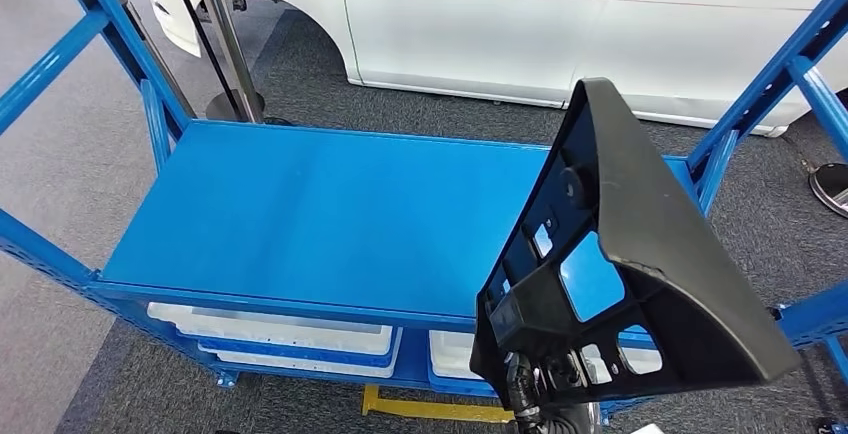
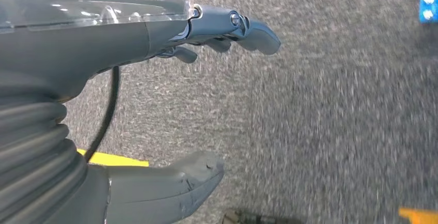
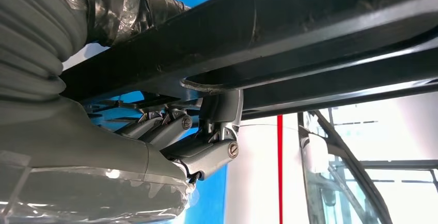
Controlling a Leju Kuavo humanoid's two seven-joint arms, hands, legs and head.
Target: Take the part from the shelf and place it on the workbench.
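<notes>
- The black part (image 1: 620,254), a big triangular plastic piece, sits lower right of the head view, tilted up above the right end of the blue shelf (image 1: 330,214).
- Right hand (image 3: 170,136) has its fingers (image 3: 219,123) wrapped onto the part's edge.
- Left hand (image 2: 155,105) hangs over grey carpet (image 2: 335,121), fingers spread wide, holding nothing.
- White car (image 1: 520,24) across the top.

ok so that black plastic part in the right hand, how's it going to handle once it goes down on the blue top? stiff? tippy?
Probably stiff: the black plastic part is ribbed with cut-out windows and shows no sag. Likely light for its size, since the right hand holds it by the bottom end alone. It looks triangular and uneven, so it may rock or tip on the blue shelf top unless laid flat.
</notes>
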